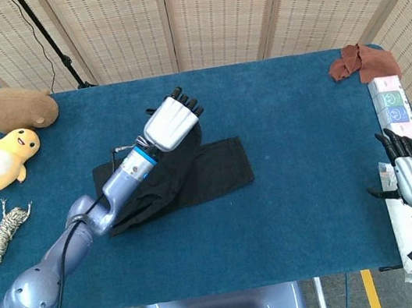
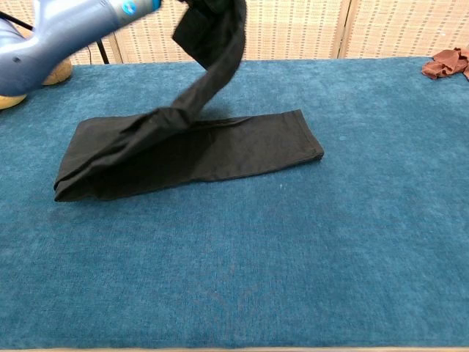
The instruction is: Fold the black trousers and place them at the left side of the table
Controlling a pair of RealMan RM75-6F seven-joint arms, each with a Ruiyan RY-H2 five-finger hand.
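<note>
The black trousers (image 1: 209, 171) (image 2: 220, 150) lie in the middle of the blue table (image 1: 297, 131), leg ends pointing right. My left hand (image 1: 173, 121) holds the waist end lifted above the lower layer, over the trousers' middle. In the chest view the raised cloth (image 2: 214, 51) hangs down from the top edge, and the hand itself is cut off there; only my left forearm (image 2: 66, 22) shows. My right hand (image 1: 407, 172) hovers at the table's right edge with fingers apart, holding nothing.
A yellow plush toy (image 1: 1, 159), a brown plush toy (image 1: 20, 107) and a rope bundle (image 1: 2, 235) lie at the table's left. A reddish-brown cloth (image 1: 357, 61) (image 2: 443, 62) sits at the far right corner. Boxes (image 1: 396, 114) line the right edge.
</note>
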